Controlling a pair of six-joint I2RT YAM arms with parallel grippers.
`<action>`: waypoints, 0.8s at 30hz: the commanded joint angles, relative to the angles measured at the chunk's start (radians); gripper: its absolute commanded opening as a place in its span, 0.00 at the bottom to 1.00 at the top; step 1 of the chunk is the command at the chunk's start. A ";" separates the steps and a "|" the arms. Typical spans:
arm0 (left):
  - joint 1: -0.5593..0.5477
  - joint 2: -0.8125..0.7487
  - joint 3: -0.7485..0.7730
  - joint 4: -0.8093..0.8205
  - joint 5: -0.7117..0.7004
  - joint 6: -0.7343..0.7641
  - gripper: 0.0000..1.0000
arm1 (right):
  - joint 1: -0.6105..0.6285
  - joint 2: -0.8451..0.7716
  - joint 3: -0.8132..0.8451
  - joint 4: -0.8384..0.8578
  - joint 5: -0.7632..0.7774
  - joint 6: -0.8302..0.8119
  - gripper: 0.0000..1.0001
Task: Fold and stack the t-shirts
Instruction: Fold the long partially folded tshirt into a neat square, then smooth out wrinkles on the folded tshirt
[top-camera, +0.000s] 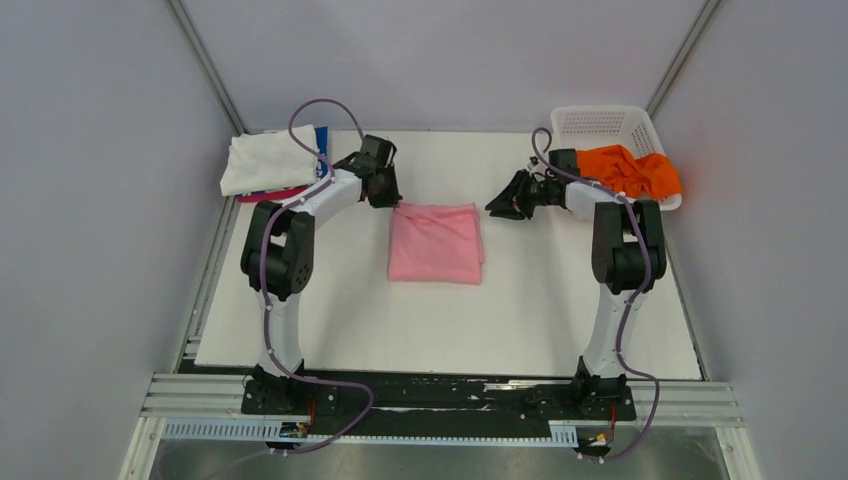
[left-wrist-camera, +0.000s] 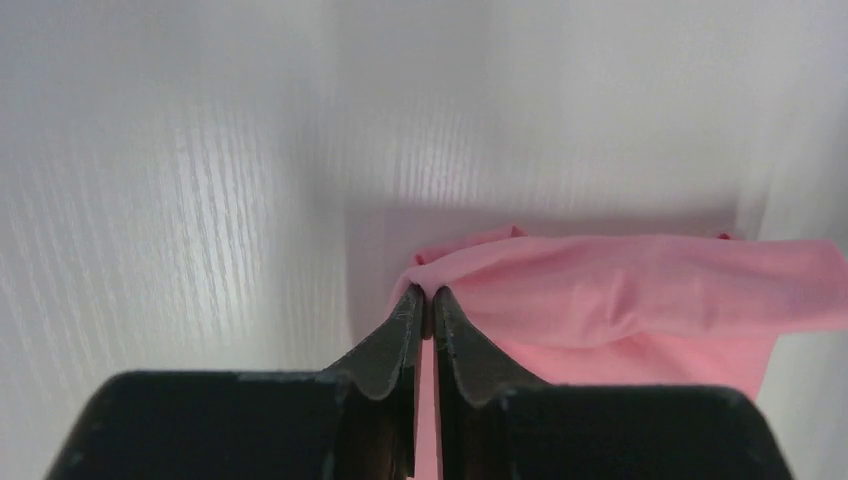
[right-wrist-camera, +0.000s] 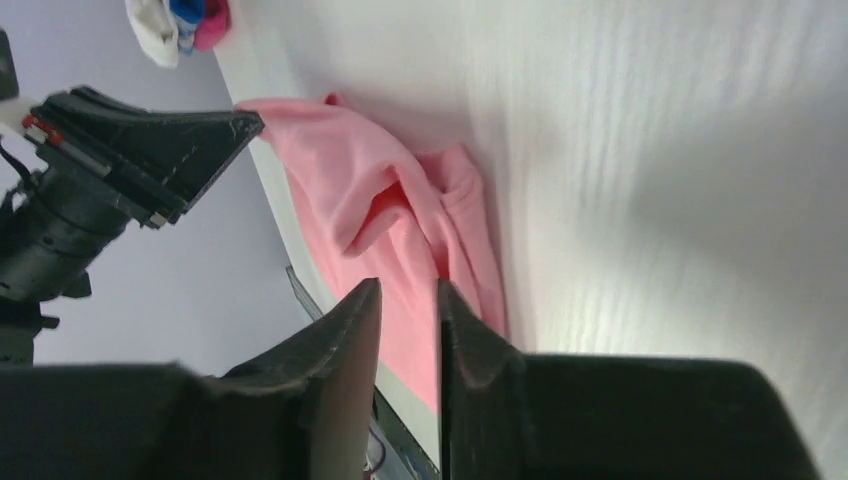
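The light pink t-shirt (top-camera: 436, 243) lies folded into a rough square on the middle of the white table. My left gripper (top-camera: 389, 199) is at its far left corner, and in the left wrist view it (left-wrist-camera: 427, 296) is shut on a pinch of the pink cloth (left-wrist-camera: 640, 290). My right gripper (top-camera: 498, 208) hovers just right of the shirt's far right corner, apart from it. In the right wrist view it (right-wrist-camera: 408, 290) is slightly open and empty, with the pink shirt (right-wrist-camera: 400, 200) beyond it.
A pile of white (top-camera: 266, 163), blue (top-camera: 322, 140) and magenta (top-camera: 270, 194) shirts sits at the back left. A white lattice basket (top-camera: 600, 121) at the back right holds the orange shirt (top-camera: 632, 170). Grey walls close in both sides.
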 joint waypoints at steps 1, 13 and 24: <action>0.046 0.067 0.116 -0.013 -0.018 0.024 0.43 | -0.029 0.071 0.118 0.065 0.036 0.000 0.40; 0.046 -0.084 0.055 0.047 0.189 0.026 1.00 | 0.053 -0.148 -0.014 0.117 0.052 -0.033 1.00; 0.041 0.085 0.109 0.119 0.350 -0.045 1.00 | 0.129 0.016 0.108 0.337 0.014 0.171 1.00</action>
